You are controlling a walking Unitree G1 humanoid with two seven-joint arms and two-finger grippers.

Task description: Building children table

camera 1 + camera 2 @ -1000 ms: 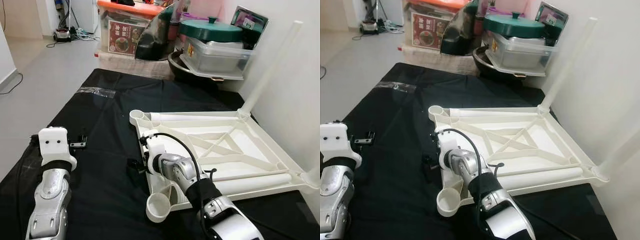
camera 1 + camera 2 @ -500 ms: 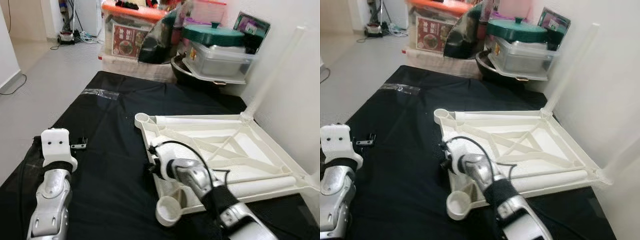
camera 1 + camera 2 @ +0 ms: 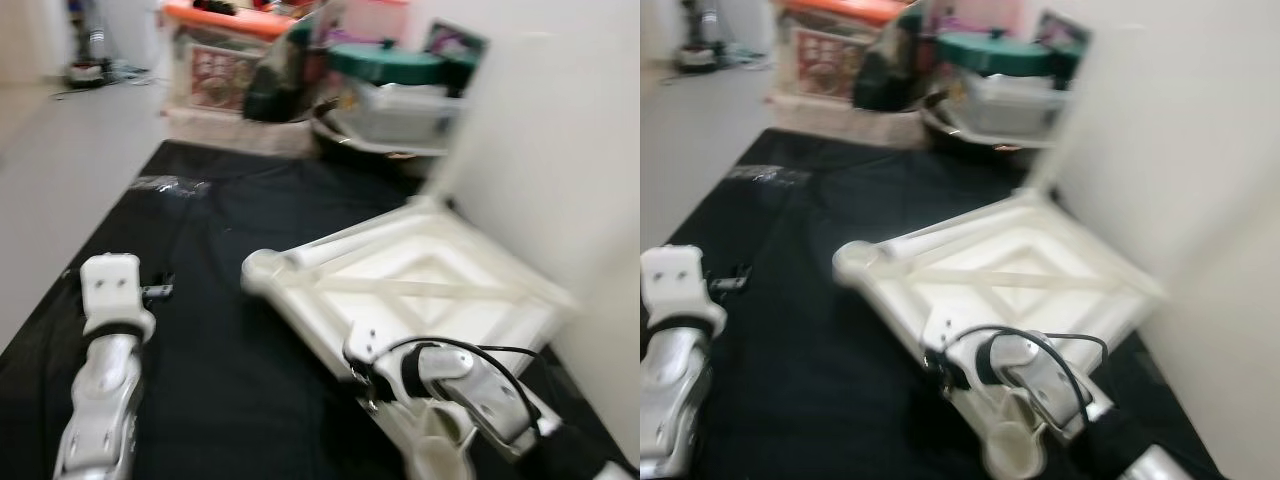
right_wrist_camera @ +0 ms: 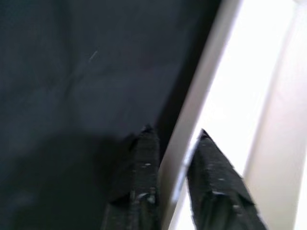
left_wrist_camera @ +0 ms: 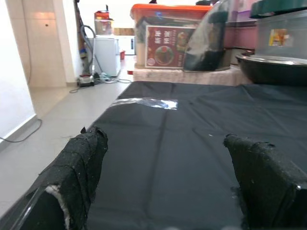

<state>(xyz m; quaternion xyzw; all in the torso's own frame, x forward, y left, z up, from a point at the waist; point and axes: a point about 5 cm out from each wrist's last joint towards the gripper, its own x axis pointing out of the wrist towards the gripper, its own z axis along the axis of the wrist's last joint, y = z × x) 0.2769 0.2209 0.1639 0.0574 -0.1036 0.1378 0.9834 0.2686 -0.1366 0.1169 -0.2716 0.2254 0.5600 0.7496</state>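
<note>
The upturned plastic children's table top (image 3: 420,275) was cream-white with crossed ribs, on a plain black cloth (image 3: 230,330). Behind stood a clear storage box with an orange lid (image 3: 225,15) and a green-lidded pot (image 3: 390,62).

A black cloth (image 3: 230,300) covers the work table. On it lies a white upturned table frame (image 3: 420,280), blurred, seemingly tilted, to the right. A clear tape strip (image 3: 165,185) lies far left.

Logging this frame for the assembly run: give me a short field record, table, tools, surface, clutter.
table: white tabletop upside down on the black sheet
right tool: shut on the tabletop's edge rim
left tool: open, low over the sheet, holding nothing
background: storage boxes and a green lid
image: head views blurred
</note>
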